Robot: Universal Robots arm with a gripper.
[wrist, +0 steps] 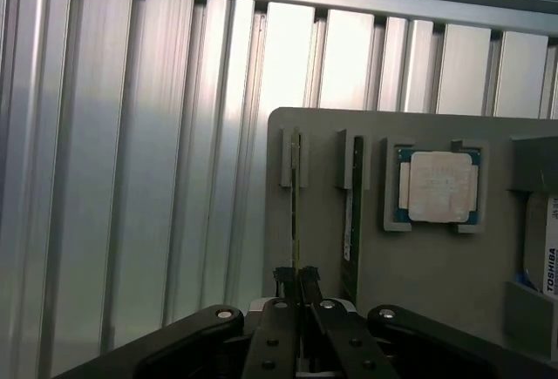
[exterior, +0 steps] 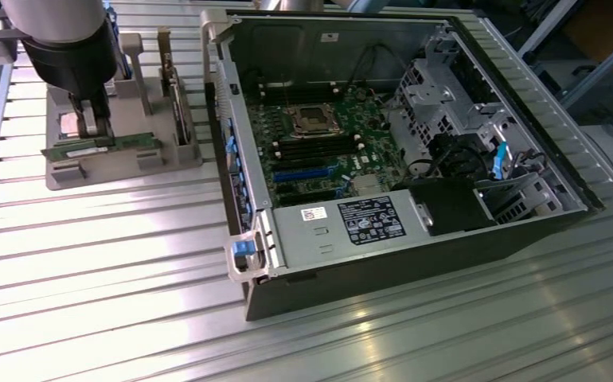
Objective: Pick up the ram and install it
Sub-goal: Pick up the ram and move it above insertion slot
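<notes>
Exterior view: the gripper (exterior: 95, 134) stands over the grey fixture (exterior: 115, 165) at the exterior view's left, well apart from the open computer case (exterior: 413, 267) on the exterior view's right. Its jaws are narrowed onto the ram (exterior: 126, 144), which is held just above a slot toward the fixture's near edge. Wrist view: the fingertips (wrist: 283, 279) pinch the ram (wrist: 296, 213) by its thin edge, with a second stick (wrist: 352, 213) just beside it and the processor chip (wrist: 438, 187) beyond that.
</notes>
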